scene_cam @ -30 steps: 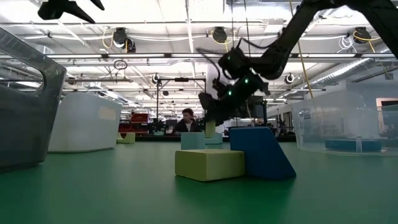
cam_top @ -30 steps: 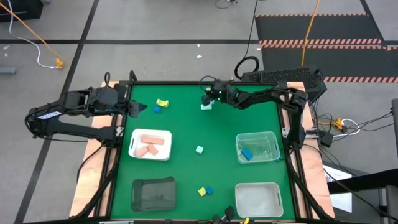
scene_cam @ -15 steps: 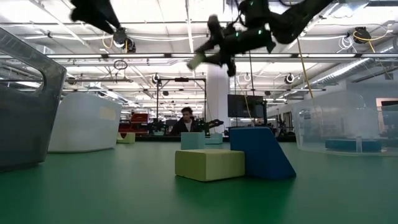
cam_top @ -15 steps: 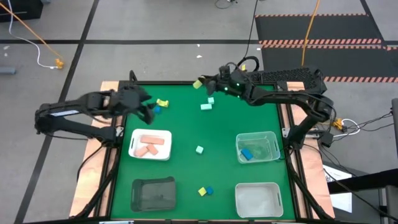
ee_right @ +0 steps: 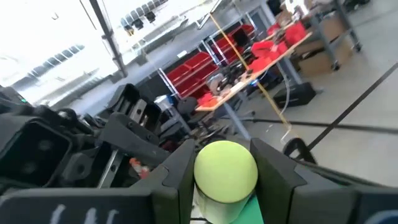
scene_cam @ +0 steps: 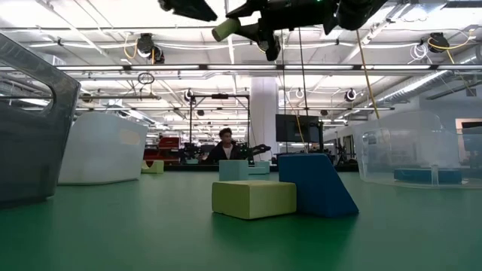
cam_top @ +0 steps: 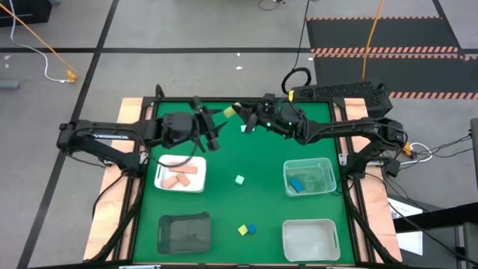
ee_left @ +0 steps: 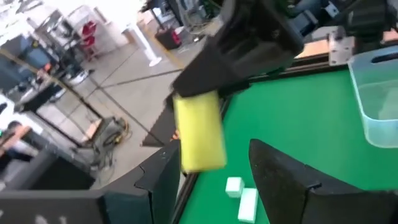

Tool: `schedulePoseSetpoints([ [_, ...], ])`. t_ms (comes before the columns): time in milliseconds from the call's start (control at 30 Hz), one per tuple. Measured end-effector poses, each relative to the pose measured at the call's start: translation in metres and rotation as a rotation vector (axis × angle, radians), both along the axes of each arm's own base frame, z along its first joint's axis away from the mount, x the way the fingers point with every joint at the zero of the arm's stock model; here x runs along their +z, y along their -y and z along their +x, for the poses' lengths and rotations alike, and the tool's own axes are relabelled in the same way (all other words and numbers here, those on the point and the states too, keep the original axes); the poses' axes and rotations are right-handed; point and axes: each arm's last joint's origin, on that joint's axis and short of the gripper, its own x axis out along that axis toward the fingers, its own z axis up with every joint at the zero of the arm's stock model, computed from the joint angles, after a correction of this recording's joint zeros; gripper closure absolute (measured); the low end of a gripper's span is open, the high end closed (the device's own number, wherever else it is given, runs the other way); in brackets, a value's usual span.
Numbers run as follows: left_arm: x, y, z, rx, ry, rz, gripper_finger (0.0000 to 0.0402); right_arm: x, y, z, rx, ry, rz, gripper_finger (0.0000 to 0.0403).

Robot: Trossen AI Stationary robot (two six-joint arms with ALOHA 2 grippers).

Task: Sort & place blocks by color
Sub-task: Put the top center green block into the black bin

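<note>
My right gripper [cam_top: 240, 113] is shut on a yellow bar block [cam_top: 230, 111], high above the green table's far middle. The bar also shows in the low view [scene_cam: 226, 30] and the left wrist view [ee_left: 199, 134]. My left gripper [cam_top: 213, 137] is open and empty, close to the bar's free end. Its fingers [ee_left: 163, 177] stand on either side of the bar in its wrist view. Two mint blocks [cam_top: 244, 128] lie on the table below. A mint cube [cam_top: 239, 180], a yellow block [cam_top: 242, 229] and a blue block [cam_top: 252, 229] lie nearer. My right gripper pinches the yellow bar between its two fingers [ee_right: 177, 180], by one end [ee_left: 194, 101]. The fingers lie about level and point toward the table's left, along the bar. The bar's free end [scene_cam: 220, 32] sticks out past the fingertips, lifted clear of the table.
A white tray [cam_top: 196, 166] with pink blocks [cam_top: 178, 178] sits at the left. A dark tray [cam_top: 184, 232] is at the near left. A clear bin [cam_top: 326, 175] holds a blue block [cam_top: 296, 184]. Another clear bin [cam_top: 310, 239] is at the near right.
My right gripper has risen from the table near the mint blocks with the yellow bar, turning it from hanging down to about level. My left gripper has gone toward the table's right, up to the bar.
</note>
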Motion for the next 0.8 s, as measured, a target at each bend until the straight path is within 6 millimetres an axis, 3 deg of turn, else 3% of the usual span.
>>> schedulePoseSetpoints([
  [200,-0.003,0.005,0.019,-0.022,0.084,0.015,0.0211,0.004,-0.004,0.0,0.015,0.042,-0.001,0.0295],
  [367,-0.004,0.003,0.029,0.09,0.145,0.045,0.0211,0.005,-0.006,0.001,0.069,0.047,-0.015,0.0295],
  [800,-0.005,0.004,0.029,0.18,0.148,0.054,0.0211,0.01,-0.009,0.0,0.151,0.084,-0.093,0.0295],
])
